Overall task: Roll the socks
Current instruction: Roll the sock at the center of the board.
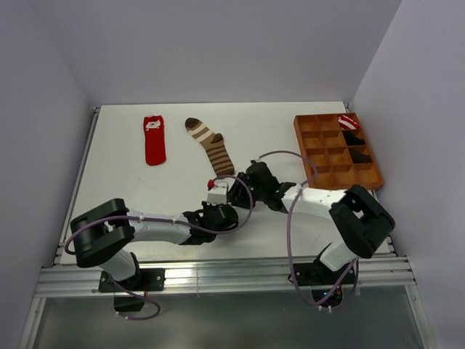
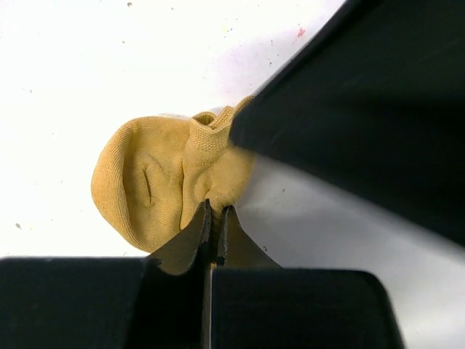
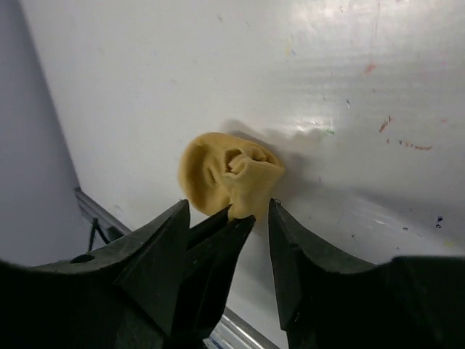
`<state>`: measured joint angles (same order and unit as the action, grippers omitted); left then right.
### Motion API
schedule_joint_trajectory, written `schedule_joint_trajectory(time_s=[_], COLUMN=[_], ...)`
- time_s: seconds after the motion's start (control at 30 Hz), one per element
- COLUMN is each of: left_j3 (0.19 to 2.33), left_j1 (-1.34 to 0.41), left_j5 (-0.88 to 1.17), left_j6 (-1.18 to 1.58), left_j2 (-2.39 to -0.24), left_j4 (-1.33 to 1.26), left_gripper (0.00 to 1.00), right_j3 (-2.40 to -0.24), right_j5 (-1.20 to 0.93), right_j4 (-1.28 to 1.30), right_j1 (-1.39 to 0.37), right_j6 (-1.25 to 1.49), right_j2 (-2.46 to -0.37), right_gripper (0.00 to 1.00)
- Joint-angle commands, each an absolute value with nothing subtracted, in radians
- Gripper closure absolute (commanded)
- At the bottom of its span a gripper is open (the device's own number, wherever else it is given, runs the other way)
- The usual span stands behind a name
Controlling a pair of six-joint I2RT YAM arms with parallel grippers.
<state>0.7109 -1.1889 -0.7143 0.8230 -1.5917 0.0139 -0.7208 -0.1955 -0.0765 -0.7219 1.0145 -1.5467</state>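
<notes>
Task status: one of three socks on the bench is in work and those in the tray look finished, as far as the views show.

1. Mustard-yellow sock (image 2: 156, 182): it sits bunched into a loose, rounded wad on the bench (image 1: 290, 116), near centre, between my two arms. The cuff is bunched up at one side of the wad. I judge the roll formed but not secured.
2. Left end effector (image 2: 216, 218): fingers pressed together, pinching the edge of the mustard-yellow sock.
3. Right end effector (image 3: 228, 207): fingers spread, with nothing of its own gripped. It hovers just beside the wad, and the left fingers reach in between its tips.
4. Red sock (image 1: 154, 139): it lies flat at the far left, unrolled.
5. Striped sock (image 1: 211, 145): it lies flat just right of the red sock, unrolled.
6. Wooden tray (image 1: 309, 138): it stands at the far right, and its far-right compartments hold a red-and-white bundle (image 1: 349, 121) and black bundles (image 1: 354, 138).

Remaining work, by my estimate: close the current roll, then roll items 4 and 5.
</notes>
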Motion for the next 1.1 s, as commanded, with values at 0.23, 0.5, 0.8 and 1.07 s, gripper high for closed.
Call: schedule_joint_trajectory(time_s=[0.23,0.5,0.8,1.07], left_j3=[0.497,0.422,0.376,0.345], left_j1=[-0.93,-0.741,-0.615,-0.603], left_j5=[-0.203,0.052,0.207,0.262], left_j6=[0.937,1.064,1.149,1.206], left_j2=[-1.384,-1.301,-1.396,-1.495], left_j4=[-0.213,-0.324,-0.41,-0.509], left_gripper=[1.0,1.0,1.0,1.0], right_j3=[-0.591,-0.543,-0.558,-0.591], right_j5=[-0.098,-0.129,-0.13,-0.147], right_j4=[-0.336,-0.484,-0.566,-0.571], right_j1=[-0.693,-0.738,-0.769,-0.778], right_j6=[1.014,1.054,1.078,1.094], right_j2=[-1.359,-1.471,-1.612,-1.701], right_gripper=[0.33,0.33,0.36,0.37])
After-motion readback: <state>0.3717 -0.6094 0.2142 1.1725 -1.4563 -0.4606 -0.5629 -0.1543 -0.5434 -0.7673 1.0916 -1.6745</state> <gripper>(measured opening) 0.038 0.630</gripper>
